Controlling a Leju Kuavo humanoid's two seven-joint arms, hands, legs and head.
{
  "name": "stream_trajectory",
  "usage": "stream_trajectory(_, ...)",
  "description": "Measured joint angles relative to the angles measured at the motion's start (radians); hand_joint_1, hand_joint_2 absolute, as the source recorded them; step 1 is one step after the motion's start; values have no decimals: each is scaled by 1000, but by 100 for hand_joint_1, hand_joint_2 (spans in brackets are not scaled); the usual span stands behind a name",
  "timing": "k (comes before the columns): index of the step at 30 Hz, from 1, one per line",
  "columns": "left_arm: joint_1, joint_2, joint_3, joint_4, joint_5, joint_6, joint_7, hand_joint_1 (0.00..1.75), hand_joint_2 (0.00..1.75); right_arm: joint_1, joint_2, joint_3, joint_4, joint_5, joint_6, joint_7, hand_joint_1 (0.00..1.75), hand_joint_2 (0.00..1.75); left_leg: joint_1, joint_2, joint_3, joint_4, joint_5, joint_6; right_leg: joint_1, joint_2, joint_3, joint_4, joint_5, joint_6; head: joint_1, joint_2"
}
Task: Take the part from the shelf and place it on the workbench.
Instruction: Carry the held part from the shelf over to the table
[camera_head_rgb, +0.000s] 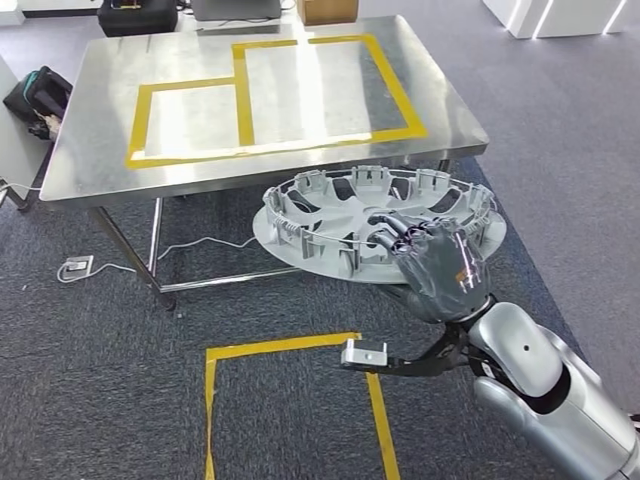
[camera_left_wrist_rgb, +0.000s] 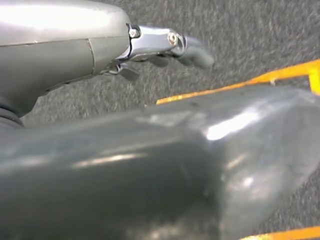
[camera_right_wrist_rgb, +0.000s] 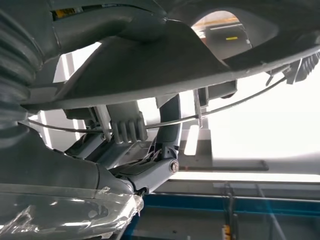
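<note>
A workshop or robot test floor: steel workbench (camera_head_rgb: 90, 150), yellow floor tape (camera_head_rgb: 279, 346), grey carpet (camera_head_rgb: 90, 370)

Dark grey carpet (camera_head_rgb: 90, 380) carries a yellow tape outline (camera_head_rgb: 287, 345), with a black bag (camera_head_rgb: 39, 100) and a cardboard box (camera_head_rgb: 326, 10) further off.

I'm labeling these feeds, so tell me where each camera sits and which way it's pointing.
Head view: high on the body, looking down at the workbench; right hand holds the wheel cover.
Left wrist view: behind the left hand, facing carpet and yellow tape.
Right wrist view: behind the right hand, looking up under the wheel cover.
Head and right wrist share the cover.
</note>
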Motion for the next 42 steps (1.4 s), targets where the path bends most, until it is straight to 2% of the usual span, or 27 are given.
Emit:
stream_trajectory(2,0,5,-11,2,6,6,1,0,0,-2,0,5,1,-2,0,-2,175,175,0,-3,11,1,-8,0,-1,15,-72,134,-53,0,4,0)
stream_trajectory(3,1,6,-16,3,11,9,2,0,0,-1,0,7,2,-2,0,-2,175,175,0,-4,18,1,-12,-2,-2,17,-107,187,-67,3,5,0)
stream_trajectory(4,3,7,-23,4,18,13,4,0,0,-1,0,9,2,-3,1,-2,175,175,2,-5,26,2,-16,-6,-3,18,-126,205,-64,6,5,0)
stream_trajectory(5,5,8,-30,5,25,17,7,0,0,-1,0,10,3,-4,1,-2,175,175,4,-7,37,3,-21,-11,-5,18,-124,182,-46,11,5,0)
stream_trajectory(7,10,11,-44,7,38,25,13,0,0,0,0,12,5,-6,2,-2,175,175,11,-10,61,7,-38,-28,-14,17,-76,51,27,26,6,0)
stream_trajectory(8,12,15,-49,8,43,27,16,0,0,0,0,14,6,-6,3,-2,175,175,14,-12,70,11,-48,-36,-16,18,-53,-11,54,28,8,0)
stream_trajectory(9,12,18,-53,8,47,30,18,0,0,0,-1,15,7,-6,4,-3,175,175,14,-14,73,13,-55,-44,-18,20,-38,-49,75,22,10,0)
stream_trajectory(10,13,22,-57,9,51,32,19,0,0,-1,-1,16,8,-6,4,-3,175,175,13,-15,73,15,-59,-50,-18,21,-34,-64,84,12,12,0)
stream_trajectory(12,14,25,-65,9,61,39,21,0,0,-1,-1,18,8,-6,5,-4,175,175,12,-14,68,21,-58,-58,-15,24,-34,-58,79,-13,11,0)
stream_trajectory(14,15,26,-73,10,74,50,23,0,0,-1,-2,18,7,-6,7,-3,175,175,14,-8,39,70,-52,-66,-16,24,-28,-59,72,-25,11,0)
stream_trajectory(15,15,27,-78,10,82,55,24,0,0,0,-3,18,7,-6,8,-2,175,175,14,-5,6,122,-62,-70,-16,23,-24,-61,68,-30,11,0)
stream_trajectory(18,17,28,-90,10,98,63,30,0,0,0,-4,21,8,-6,10,-2,175,175,13,-1,-118,300,-143,-74,-13,22,-12,-63,53,-43,11,0)
stream_trajectory(19,17,28,-92,10,100,64,32,0,0,0,-4,22,8,-6,11,-2,175,175,13,-1,-142,323,-150,-72,-10,22,-6,-63,47,-46,10,0)
stream_trajectory(20,17,28,-94,10,101,64,33,0,0,0,-4,23,8,-6,11,-2,175,175,12,-1,-149,311,-131,-69,-8,23,2,-63,41,-48,10,0)
stream_trajectory(21,18,28,-95,10,102,64,34,0,0,0,-4,23,8,-6,11,-2,175,175,10,-1,-138,266,-88,-63,-5,23,12,-63,35,-49,11,0)
stream_trajectory(22,18,28,-97,10,103,65,34,0,0,-1,-4,23,8,-6,12,-2,175,175,7,0,-116,198,-34,-55,-3,23,21,-64,28,-49,11,0)
stream_trajectory(23,18,29,-98,10,103,65,34,0,0,-1,-4,23,8,-6,12,-2,175,175,2,2,-93,131,7,-46,-1,23,29,-63,23,-47,11,0)
stream_trajectory(25,18,30,-102,10,106,66,36,0,0,-4,-4,23,8,-6,13,-1,175,175,-6,7,-63,42,36,-37,3,23,31,-64,15,-41,12,0)
stream_trajectory(27,21,29,-107,10,116,68,38,0,0,-6,-5,23,7,-7,15,-1,175,175,-6,7,-58,24,36,-49,5,22,29,-64,11,-45,13,0)
stream_trajectory(29,24,29,-111,10,130,72,42,0,0,-8,-7,23,8,-10,18,-1,175,175,-6,3,-57,23,44,-55,6,20,34,-68,10,-54,13,0)
stream_trajectory(31,24,30,-114,11,142,74,47,0,0,-10,-7,25,8,-11,21,-3,175,175,-7,-1,-56,23,40,-48,6,17,40,-79,12,-52,13,0)
stream_trajectory(35,24,34,-122,11,157,69,53,0,0,-18,-7,31,10,-11,26,-6,175,175,-11,-2,-55,25,32,-33,1,15,51,-94,12,-26,13,0)
stream_trajectory(39,24,39,-132,12,164,67,55,0,0,-24,-7,34,13,-12,29,-6,175,175,-19,-2,-52,25,25,-19,-6,15,58,-103,11,-8,12,0)
stream_trajectory(42,25,44,-138,14,178,74,55,0,0,-28,-7,37,16,-14,30,-6,175,175,-18,-5,-41,15,3,-1,-9,16,65,-93,12,7,13,0)
